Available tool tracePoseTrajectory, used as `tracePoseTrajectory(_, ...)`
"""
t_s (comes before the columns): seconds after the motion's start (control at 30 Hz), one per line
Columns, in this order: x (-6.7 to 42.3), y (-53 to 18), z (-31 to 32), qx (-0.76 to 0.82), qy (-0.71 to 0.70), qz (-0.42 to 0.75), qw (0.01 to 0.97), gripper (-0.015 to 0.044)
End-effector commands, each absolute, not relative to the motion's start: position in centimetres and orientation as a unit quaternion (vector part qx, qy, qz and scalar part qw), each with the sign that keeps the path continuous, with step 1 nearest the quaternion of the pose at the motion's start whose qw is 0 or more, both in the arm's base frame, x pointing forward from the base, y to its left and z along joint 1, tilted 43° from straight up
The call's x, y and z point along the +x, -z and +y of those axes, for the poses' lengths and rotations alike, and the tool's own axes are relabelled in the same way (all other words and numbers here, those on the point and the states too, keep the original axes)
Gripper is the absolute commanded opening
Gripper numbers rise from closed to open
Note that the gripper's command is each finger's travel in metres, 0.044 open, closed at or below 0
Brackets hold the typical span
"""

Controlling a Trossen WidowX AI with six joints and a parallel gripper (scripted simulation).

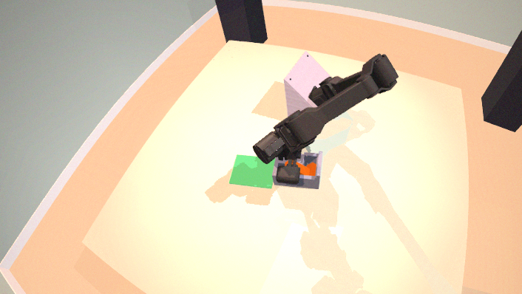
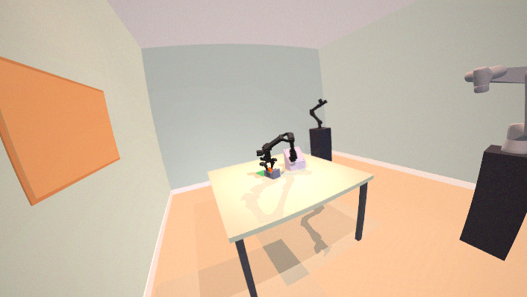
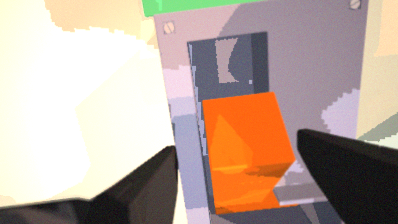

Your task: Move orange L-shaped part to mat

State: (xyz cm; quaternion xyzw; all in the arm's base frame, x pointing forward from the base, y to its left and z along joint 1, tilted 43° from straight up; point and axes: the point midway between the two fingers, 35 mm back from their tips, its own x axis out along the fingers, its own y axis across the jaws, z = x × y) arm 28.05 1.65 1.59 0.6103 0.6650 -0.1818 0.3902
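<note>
The orange L-shaped part is tilted in the pocket of the grey tray, with one end raised above the tray's top. My gripper is open and hangs low over the tray. In the wrist view its two dark fingers stand one on each side of the raised orange end, apart from it. The far part of the pocket shows dark and bare. The green mat lies flat right beside the tray, with nothing on it.
A pale pink box stands behind the tray, under my arm. Dark pedestals stand off the table's far corners. Another small arm on a pedestal and a white robot's pedestal are in the room.
</note>
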Motion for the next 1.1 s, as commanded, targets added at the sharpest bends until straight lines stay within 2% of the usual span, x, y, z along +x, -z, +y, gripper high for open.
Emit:
tracePoseTrajectory(0.0, 28.0, -1.3, 2.0, 0.612, 0.182, 0.665, 0.386, 0.0280)
tracePoseTrajectory(0.17, 28.0, -1.5, 1.8, 0.610, 0.182, 0.665, 0.390, 0.0149)
tracePoseTrajectory(0.5, 28.0, -1.5, 1.8, 0.610, 0.182, 0.665, 0.390, 0.0082)
tracePoseTrajectory(0.6, 28.0, -1.5, 1.8, 0.610, 0.182, 0.665, 0.390, 0.0003)
tracePoseTrajectory(1.07, 28.0, -2.3, 1.0, 0.611, 0.182, 0.665, 0.388, 0.0000)
